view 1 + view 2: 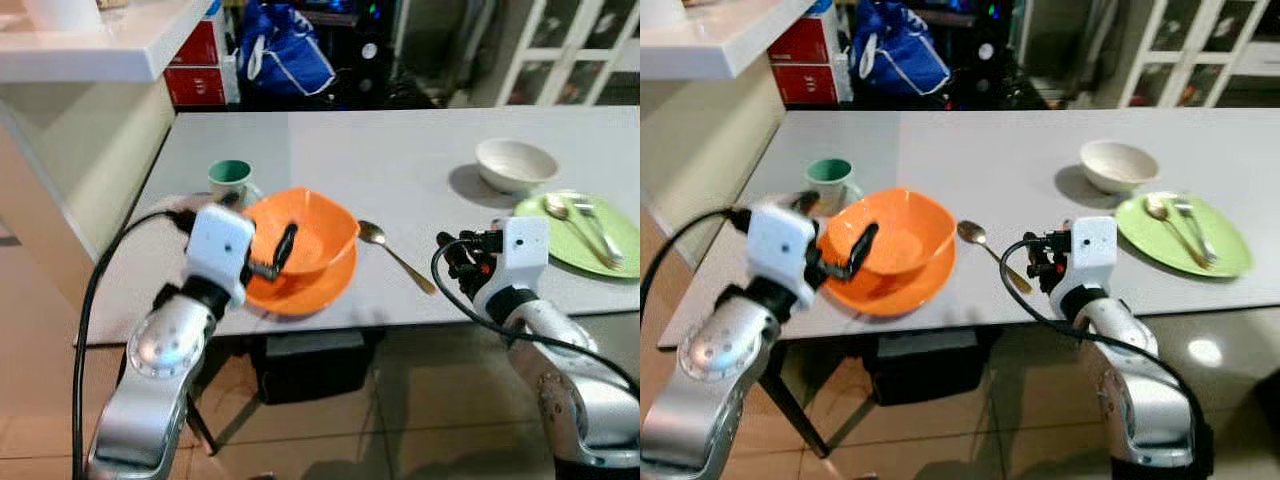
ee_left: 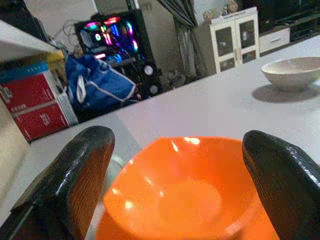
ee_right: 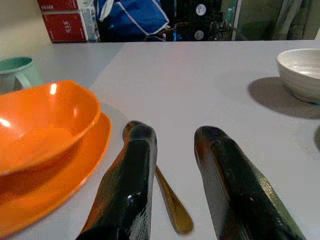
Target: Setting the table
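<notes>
The left gripper (image 1: 283,250) hovers spread open around the near rim of the glossy orange plastic bowl (image 1: 305,232), which sits on a matching orange plate (image 1: 305,290). The right gripper (image 3: 172,175) rests slightly parted above a brass-coloured metal spoon (image 1: 395,255) on the grey table (image 1: 400,160).

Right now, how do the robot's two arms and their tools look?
Both arms are silver metal with rounded joints. Each wrist carries a white box-shaped housing, and a black cable loops from it. The left tool and the right tool each have two long, glossy black fingers. Red details show near the right tool.
</notes>
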Controlling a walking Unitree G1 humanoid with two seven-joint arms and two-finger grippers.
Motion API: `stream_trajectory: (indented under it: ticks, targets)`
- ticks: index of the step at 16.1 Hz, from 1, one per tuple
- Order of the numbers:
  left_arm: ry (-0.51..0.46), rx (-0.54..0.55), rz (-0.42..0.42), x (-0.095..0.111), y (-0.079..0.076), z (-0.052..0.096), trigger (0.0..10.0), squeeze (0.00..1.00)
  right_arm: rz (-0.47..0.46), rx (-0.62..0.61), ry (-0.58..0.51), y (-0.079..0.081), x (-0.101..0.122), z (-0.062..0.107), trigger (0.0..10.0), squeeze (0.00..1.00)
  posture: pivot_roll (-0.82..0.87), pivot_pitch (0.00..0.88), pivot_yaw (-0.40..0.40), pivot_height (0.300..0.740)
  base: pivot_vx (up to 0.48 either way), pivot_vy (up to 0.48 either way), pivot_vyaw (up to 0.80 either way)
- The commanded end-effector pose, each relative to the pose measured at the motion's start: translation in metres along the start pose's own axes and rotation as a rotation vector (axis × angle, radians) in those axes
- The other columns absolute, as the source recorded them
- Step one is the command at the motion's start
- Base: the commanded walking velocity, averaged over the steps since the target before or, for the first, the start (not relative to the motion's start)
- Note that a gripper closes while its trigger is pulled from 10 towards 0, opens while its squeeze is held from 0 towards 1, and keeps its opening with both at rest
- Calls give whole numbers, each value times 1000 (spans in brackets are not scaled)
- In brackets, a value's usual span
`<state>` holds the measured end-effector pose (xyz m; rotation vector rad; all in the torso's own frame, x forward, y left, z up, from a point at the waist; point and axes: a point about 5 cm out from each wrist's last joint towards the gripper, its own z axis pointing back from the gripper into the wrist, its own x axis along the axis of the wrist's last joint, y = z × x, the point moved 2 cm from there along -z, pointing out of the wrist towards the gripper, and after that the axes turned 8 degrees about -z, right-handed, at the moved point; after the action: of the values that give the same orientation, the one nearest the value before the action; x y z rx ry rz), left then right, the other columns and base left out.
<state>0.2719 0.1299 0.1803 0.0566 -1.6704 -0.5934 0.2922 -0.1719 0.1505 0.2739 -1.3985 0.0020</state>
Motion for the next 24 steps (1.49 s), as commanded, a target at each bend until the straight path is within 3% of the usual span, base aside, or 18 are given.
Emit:
stream_trajectory:
  ticks: [1, 5, 7, 9, 11, 15, 18, 24]
  targets:
    - [-10, -14, -6, 4, -2, 1, 10000, 0, -6, -6, -17, -9, 9, -5, 10000, 0, -47, 0, -21, 740, 0, 0, 0]
    - [5, -42, -2, 5, -4, 7, 10000, 0, 12, -16, -9, -19, 14, -17, 10000, 0, -48, 0, -22, 740, 0, 0, 0]
    - [48, -16, -11, 0, -3, 3, 10000, 0, -1, -36, 8, -23, 10, -18, 10000, 0, -47, 0, -17, 740, 0, 0, 0]
    - [31, 15, -4, 4, -2, -5, 10000, 0, -33, -60, 2, -23, 6, -17, 10000, 0, -49, 0, -11, 740, 0, 0, 0]
    - [45, 46, 5, 2, -1, -11, 10000, 0, -63, -78, 18, -18, 1, -14, 10000, 0, -53, 0, -5, 740, 0, 0, 0]
    - [64, 114, 14, -5, 3, -21, 10000, 0, -146, -58, 106, 3, -34, 13, 10000, 0, -74, 0, 11, 740, 62, 0, 0]
    - [64, 117, 17, -6, 1, -22, 10000, 0, -177, -82, 118, 6, -38, 20, 10000, 0, -85, 0, 11, 740, 291, 0, 0]
    - [68, 125, 13, -9, 0, -21, 10000, 0, -159, -81, 107, 8, -30, 17, 10000, 0, -76, 0, -3, 740, 301, 0, 0]
